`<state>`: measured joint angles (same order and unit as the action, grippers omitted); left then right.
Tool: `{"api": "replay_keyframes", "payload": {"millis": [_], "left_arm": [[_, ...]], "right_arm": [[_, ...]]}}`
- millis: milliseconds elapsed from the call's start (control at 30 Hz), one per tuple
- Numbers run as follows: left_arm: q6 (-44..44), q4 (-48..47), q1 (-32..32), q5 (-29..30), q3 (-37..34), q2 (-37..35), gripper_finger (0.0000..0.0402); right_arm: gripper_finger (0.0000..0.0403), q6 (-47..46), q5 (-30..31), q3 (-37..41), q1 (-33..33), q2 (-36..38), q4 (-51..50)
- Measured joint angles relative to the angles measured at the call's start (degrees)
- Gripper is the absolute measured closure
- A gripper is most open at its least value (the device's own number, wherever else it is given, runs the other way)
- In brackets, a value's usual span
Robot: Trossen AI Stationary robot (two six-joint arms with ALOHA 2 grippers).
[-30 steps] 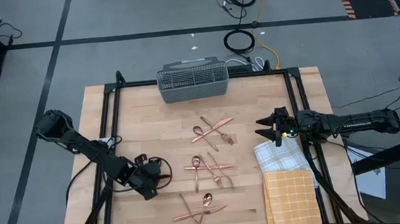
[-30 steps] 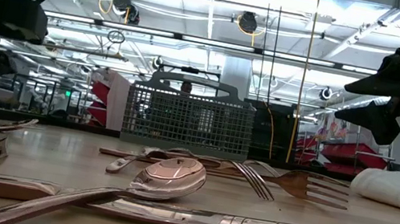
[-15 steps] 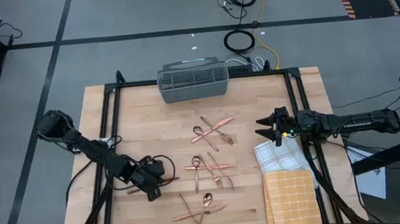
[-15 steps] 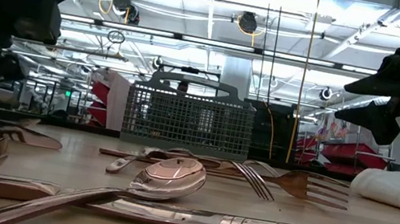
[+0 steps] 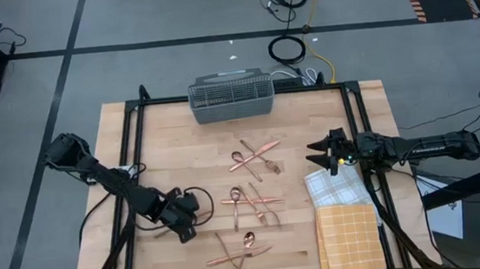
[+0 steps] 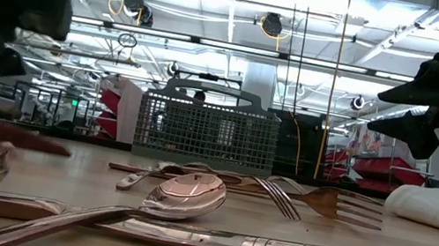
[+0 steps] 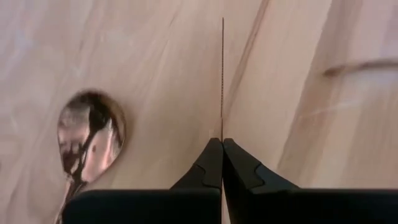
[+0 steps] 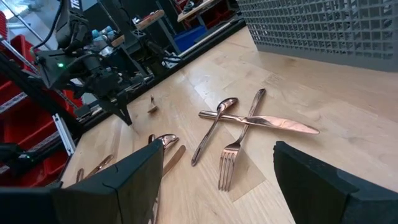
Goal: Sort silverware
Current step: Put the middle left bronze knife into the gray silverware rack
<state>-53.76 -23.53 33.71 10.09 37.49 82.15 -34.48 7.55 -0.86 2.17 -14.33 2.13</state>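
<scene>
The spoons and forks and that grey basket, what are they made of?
The silverware looks like polished metal with a copper or rose-gold finish: the spoon mirrors the ceiling lights. The grey basket looks like moulded plastic, and the low view shows the room through its grid.

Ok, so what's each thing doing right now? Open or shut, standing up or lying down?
left gripper: shut on a thin silverware piece, seen edge-on.
right gripper: open, empty, hovering beside the white checked cloth.
grey plastic caddy: standing upright at the far edge.
other silverware: lying flat in crossed heaps on the table.
orange checked cloth: lying flat.
</scene>
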Motion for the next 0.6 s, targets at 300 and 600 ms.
{"api": "replay_keyframes", "payload": {"millis": [300, 600], "left_arm": [[0.05, -0.35, -1.84, 4.16, 4.26, -0.11, 0.0401], [2.04, 0.04, -5.72, 15.03, 10.19, -0.20, 0.0401]], "right_arm": [[0.0115, -4.00, -0.34, 0.04, -0.02, 0.00, 0.11], [0.0115, -3.63, -0.37, 0.04, -0.02, 0.00, 0.11]]}}
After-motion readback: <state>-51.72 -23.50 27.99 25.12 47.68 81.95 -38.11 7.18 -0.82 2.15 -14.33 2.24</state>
